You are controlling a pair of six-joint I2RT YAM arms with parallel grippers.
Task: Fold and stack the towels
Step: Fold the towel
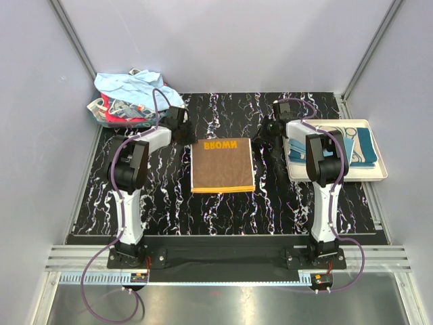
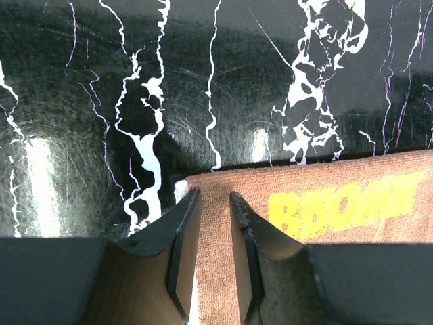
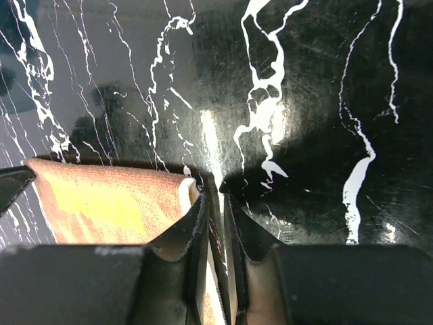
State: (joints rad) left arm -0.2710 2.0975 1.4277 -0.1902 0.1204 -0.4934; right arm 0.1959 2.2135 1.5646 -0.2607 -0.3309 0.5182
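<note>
Between both end effectors lies a folded brown towel (image 1: 222, 165).
</note>
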